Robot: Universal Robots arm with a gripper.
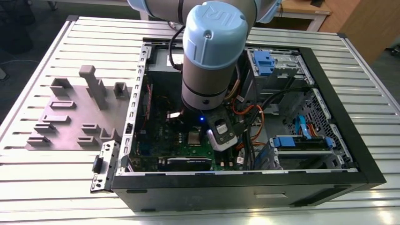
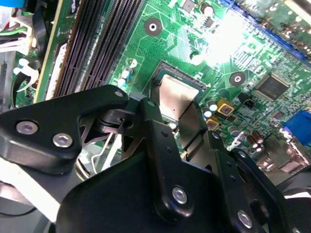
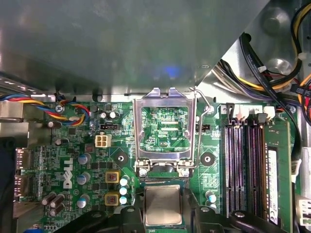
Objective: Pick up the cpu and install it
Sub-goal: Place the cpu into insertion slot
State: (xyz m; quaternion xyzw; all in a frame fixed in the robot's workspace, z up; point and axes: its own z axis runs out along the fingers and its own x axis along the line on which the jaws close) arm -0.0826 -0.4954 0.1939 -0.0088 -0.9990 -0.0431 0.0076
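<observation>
Cpu [image 3: 164,205] lies flat right btwn the jaws, which flank it at its 3 & 9 o'clock w/ open socket frame [image 3: 165,96] as 12; gripping or just straddling, can't tell.

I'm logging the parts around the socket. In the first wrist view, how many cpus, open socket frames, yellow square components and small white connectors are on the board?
cpu: 1
open socket frame: 1
yellow square components: 2
small white connector: 1
Total: 5
</observation>
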